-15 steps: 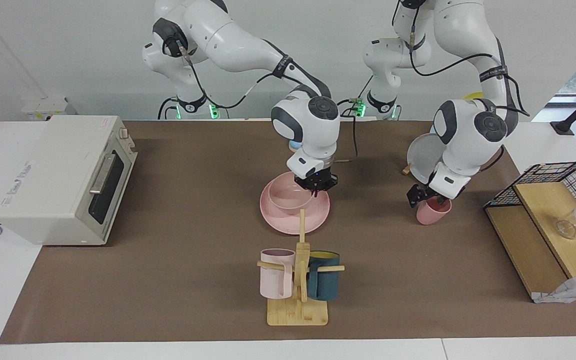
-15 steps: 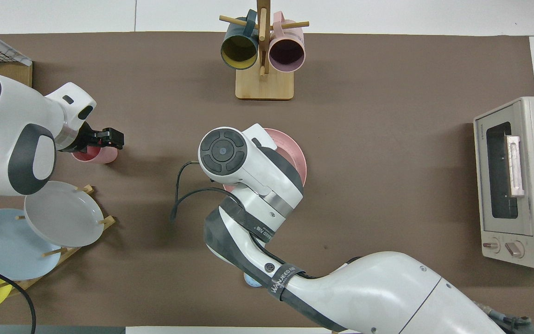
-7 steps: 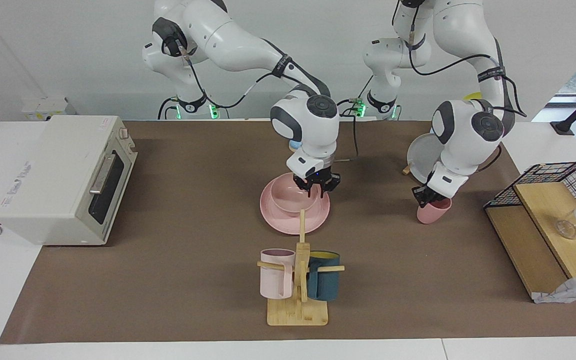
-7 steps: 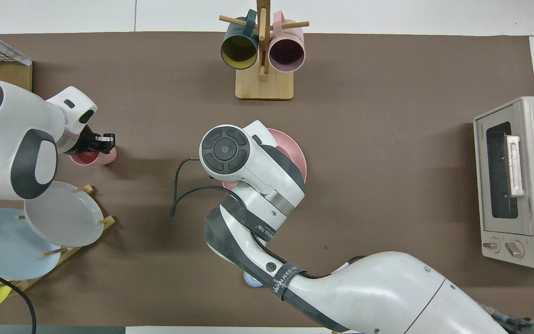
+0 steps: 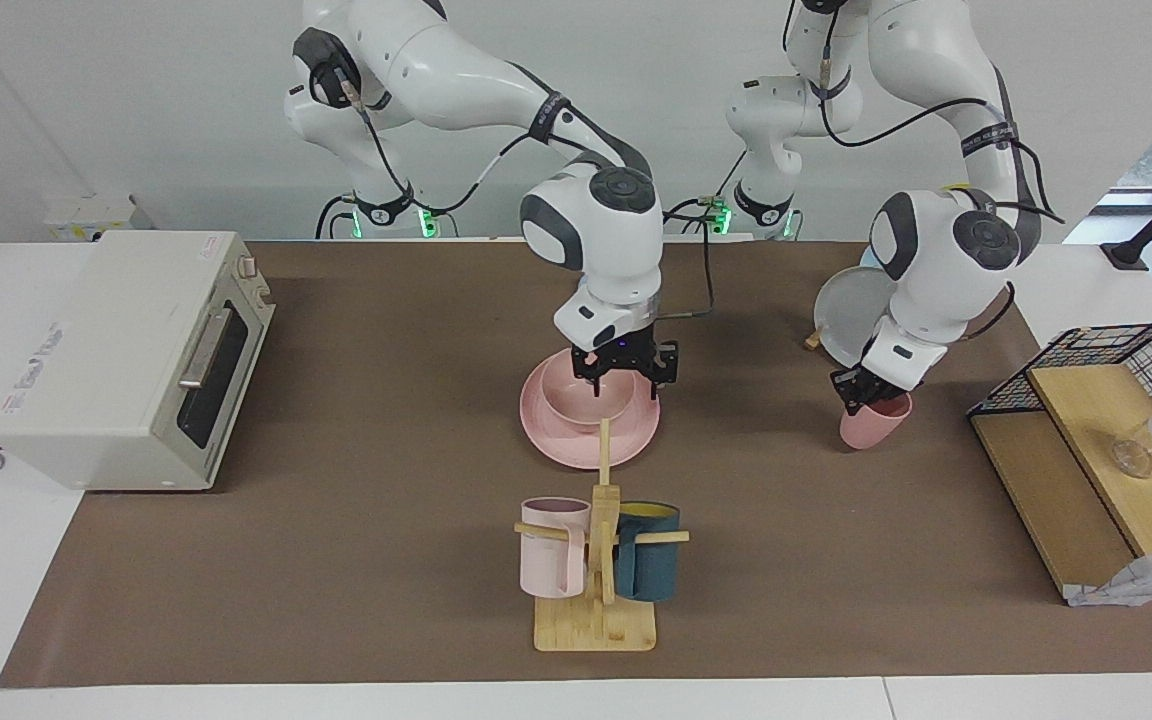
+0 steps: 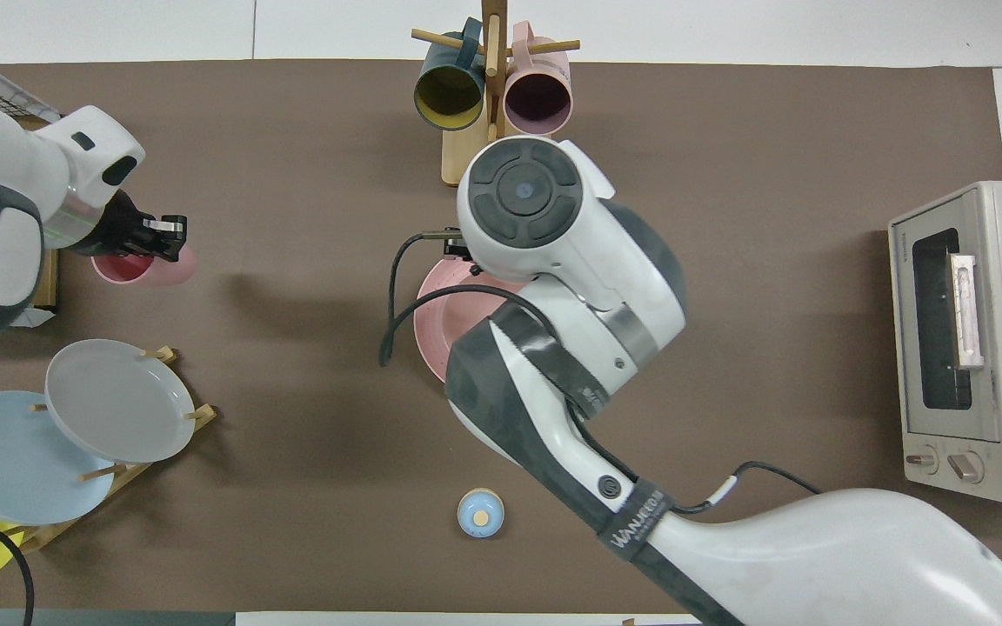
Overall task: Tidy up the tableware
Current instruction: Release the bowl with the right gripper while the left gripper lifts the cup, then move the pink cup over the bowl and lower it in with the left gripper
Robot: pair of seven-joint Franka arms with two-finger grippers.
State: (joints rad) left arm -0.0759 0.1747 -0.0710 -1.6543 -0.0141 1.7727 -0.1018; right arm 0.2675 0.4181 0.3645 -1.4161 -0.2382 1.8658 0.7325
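Two grippers engaged, matte pink tableware mid-table.
Facing view: right gripper, fingers spread wide, hangs over the small round bowl resting on the wide flat plate.
Overhead view: left gripper clamps the tapered handleless cup's rim, toward the left arm's table edge.

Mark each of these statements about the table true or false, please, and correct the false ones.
1. The pink bowl sits on the pink plate. True.
2. The left gripper is at the pink cup. True.
3. The pink cup stands inside the bowl. False: it is apart, toward the left arm's end of the table.
4. The right gripper is over the toaster oven. False: it is over the bowl.
5. Two mugs hang on the wooden rack. True.
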